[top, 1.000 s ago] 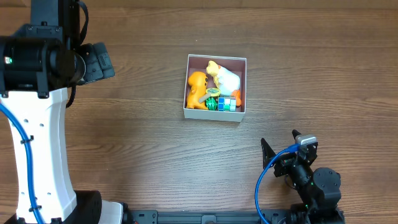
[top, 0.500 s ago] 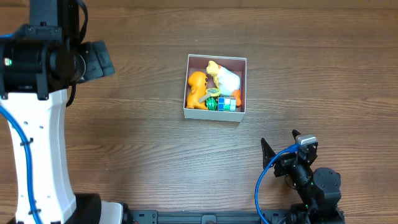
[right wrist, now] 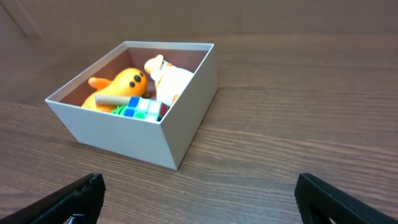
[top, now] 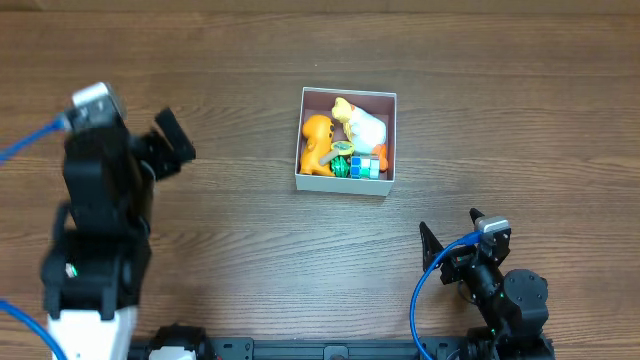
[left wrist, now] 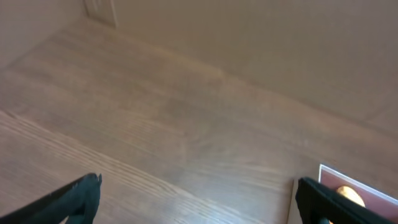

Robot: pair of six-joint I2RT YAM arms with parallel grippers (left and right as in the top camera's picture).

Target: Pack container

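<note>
Container (top: 340, 184) sits on the table (top: 240, 250), a bit right of centre, well apart from both arms, with an orange toy (top: 317, 142), a white toy (top: 370, 128) and a small cube (top: 366, 166) inside. Left jaws wide open, holding nothing; right jaws wide open too, empty, facing the container. We judge it light, thin cardboard: walls flex and crush easily, smooth sides slip. Best pinch 1 wall at the rim near a corner, gently.
</note>
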